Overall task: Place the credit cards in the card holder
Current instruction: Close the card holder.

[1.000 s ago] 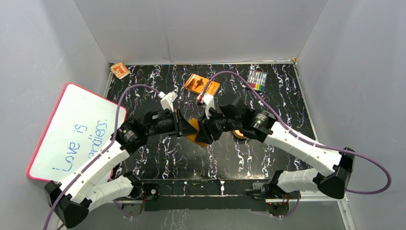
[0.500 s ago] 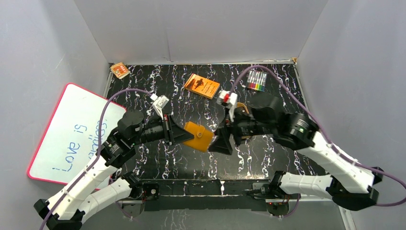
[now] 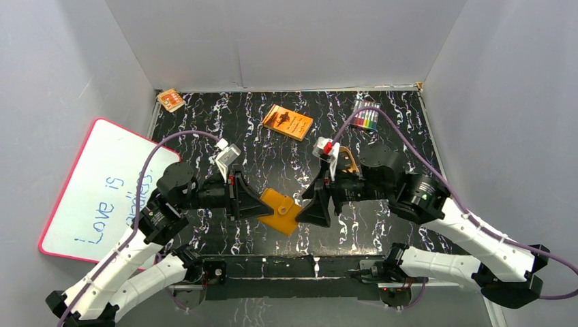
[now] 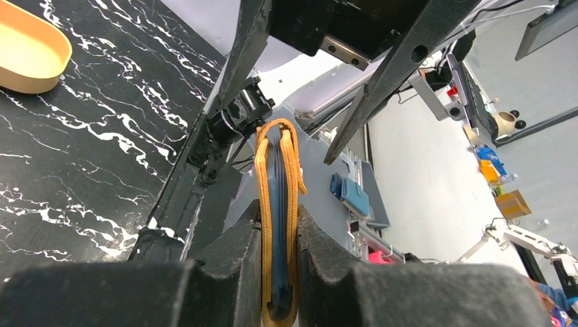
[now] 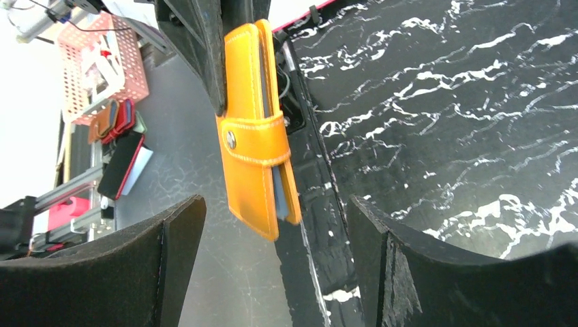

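Note:
The card holder point(image 3: 281, 210), an orange-tan wallet, is folded shut with its snap tab buttoned over the edge point(image 5: 253, 139). My left gripper point(image 3: 266, 204) is shut on it and holds it above the table near the front edge; in the left wrist view the wallet point(image 4: 278, 191) stands edge-on between my fingers point(image 4: 232, 252), with blue-grey lining showing inside. My right gripper point(image 3: 308, 210) is open just right of the wallet, its jaws spread wide on either side of the wallet's free end without touching it point(image 5: 272, 272). No loose black credit cards are in view.
An orange book point(image 3: 287, 121) and a pack of coloured markers point(image 3: 366, 114) lie at the back. A tan oval tray point(image 4: 27, 51) sits behind the right arm. A whiteboard point(image 3: 102, 187) leans at the left. A small orange item point(image 3: 170, 100) lies at the back-left corner.
Both grippers met at the wallet mid-table, then drew apart. The left arm has carried the wallet toward the front edge, and the open right gripper has followed to its free end.

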Tool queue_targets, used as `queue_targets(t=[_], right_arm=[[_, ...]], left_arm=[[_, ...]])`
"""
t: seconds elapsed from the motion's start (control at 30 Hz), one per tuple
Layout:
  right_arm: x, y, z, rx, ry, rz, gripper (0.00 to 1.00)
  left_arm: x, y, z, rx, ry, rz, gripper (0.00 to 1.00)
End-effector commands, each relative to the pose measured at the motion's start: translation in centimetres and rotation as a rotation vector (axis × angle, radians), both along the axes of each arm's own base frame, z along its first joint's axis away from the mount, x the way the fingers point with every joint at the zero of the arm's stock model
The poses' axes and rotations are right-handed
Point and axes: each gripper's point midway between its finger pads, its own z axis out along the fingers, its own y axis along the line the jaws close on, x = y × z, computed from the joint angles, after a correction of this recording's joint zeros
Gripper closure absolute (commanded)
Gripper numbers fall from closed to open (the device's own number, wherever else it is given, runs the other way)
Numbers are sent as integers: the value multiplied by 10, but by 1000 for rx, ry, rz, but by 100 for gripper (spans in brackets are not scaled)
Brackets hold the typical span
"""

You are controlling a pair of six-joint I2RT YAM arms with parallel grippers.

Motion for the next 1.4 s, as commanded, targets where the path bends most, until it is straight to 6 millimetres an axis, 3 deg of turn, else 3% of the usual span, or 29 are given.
queue_targets(t=[0.0,0.23,0.67,0.77,0.9,0.93,1.03,1.1,1.23,1.37], right_arm=[[-10,16,32,136,3,85,17],[-14,18,36,168,26,96,25],[-23,30,29,250,174,122,53],[-23,32,30,265,195,123,67],[-22,34,35,296,202,119,100],[-20,34,36,300,197,108,100],[-7,31,42,330,147,22,100],[7,26,50,379,114,-68,100],[22,24,70,504,80,-154,100],[28,34,77,553,91,-154,100]], left_arm=[[-15,2,35,-77,-102,-87,100],[-18,3,43,-93,-130,-94,100],[-18,5,49,-118,-162,-78,100],[-15,5,48,-116,-160,-64,100],[-10,4,45,-112,-158,-35,98],[-7,4,44,-109,-155,-15,90],[12,6,43,-122,-130,109,45],[24,11,48,-170,-133,208,27],[35,20,61,-298,-152,312,14],[44,18,71,-389,-153,339,13]])
